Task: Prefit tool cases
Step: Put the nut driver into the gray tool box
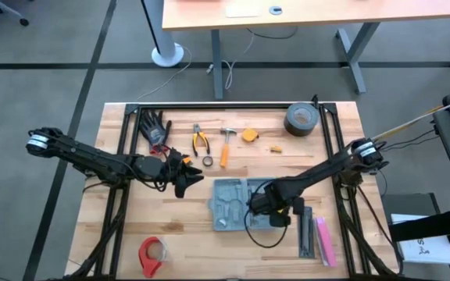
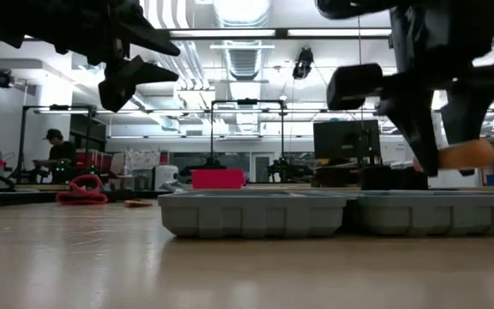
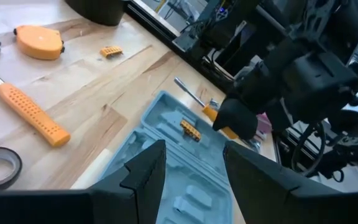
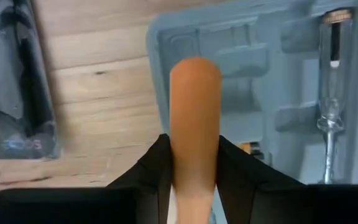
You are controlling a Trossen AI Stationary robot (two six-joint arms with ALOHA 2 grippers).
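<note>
The flat blue-grey rectangular plastic tool case (image 1: 237,204) lies open on the wooden desk (image 1: 233,257), near the middle of the front half, its moulded tray facing up with a small yellow bit (image 3: 190,129) resting in one slot. The right gripper (image 4: 194,163) is positioned over the right part of the case, its jaws clamped on the orange cylindrical handle (image 4: 194,134) of a tool. The left gripper (image 3: 191,162) is held above the desk just left of the case, jaws apart and gripping nothing, with the orange-handled hammer (image 1: 226,146) behind it.
</note>
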